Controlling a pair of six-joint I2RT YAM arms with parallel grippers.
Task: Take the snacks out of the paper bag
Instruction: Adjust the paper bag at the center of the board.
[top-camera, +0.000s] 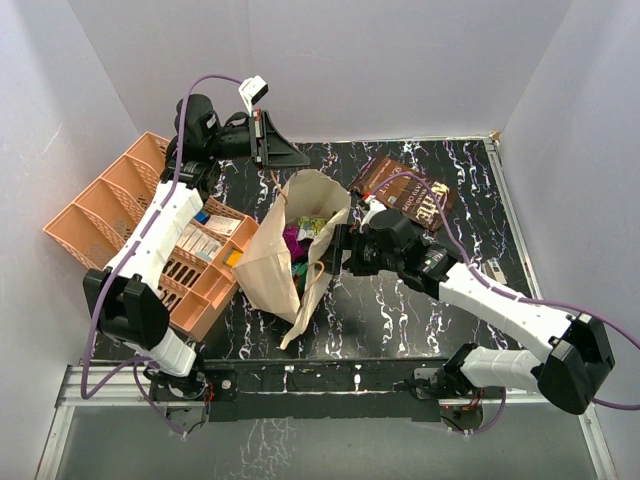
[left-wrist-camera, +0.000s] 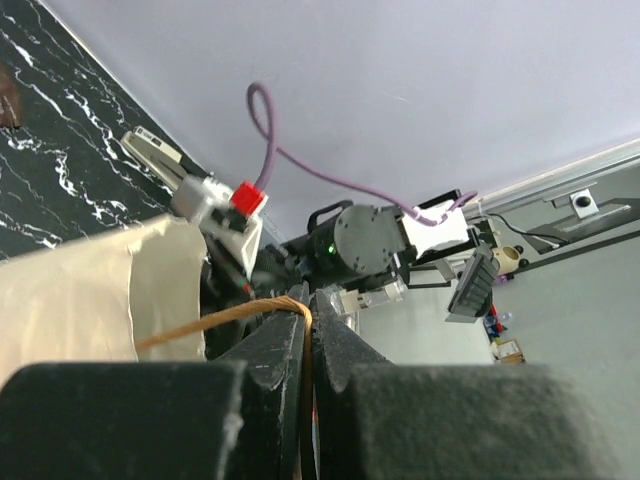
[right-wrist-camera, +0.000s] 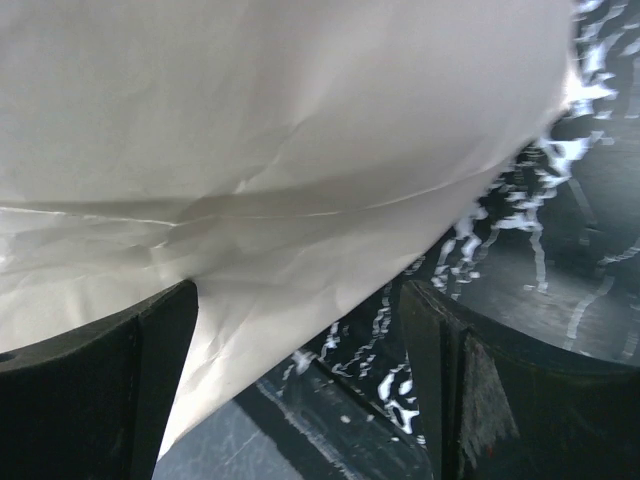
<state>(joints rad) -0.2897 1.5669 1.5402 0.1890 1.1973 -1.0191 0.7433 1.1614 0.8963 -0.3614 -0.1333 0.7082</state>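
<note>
Snacks (top-camera: 298, 240) show as a small jumble of bright wrappers in the mouth of the one paper bag (top-camera: 268, 262). A purple packet and a green one can be made out, and the rest are too tangled to count. One more snack is already out of the bag: a flat dark-brown pouch (top-camera: 405, 190) lies on the black marbled table (top-camera: 400, 310) towards the back, behind the right arm.

The bag stands crumpled and open-mouthed near the table's middle, between the two arms and just beside the one orange tray (top-camera: 100, 210). One thin tan handle (left-wrist-camera: 220, 320) runs from the bag's top edge up to the left gripper (left-wrist-camera: 310, 325), whose two fingers are pinched tight on it, holding that side of the bag up.

The right gripper (right-wrist-camera: 300, 325) sits low against the bag's right side, its two fingers spread wide with nothing clamped. The cream paper wall bulges just ahead of them. Several tray compartments hold small boxes.
</note>
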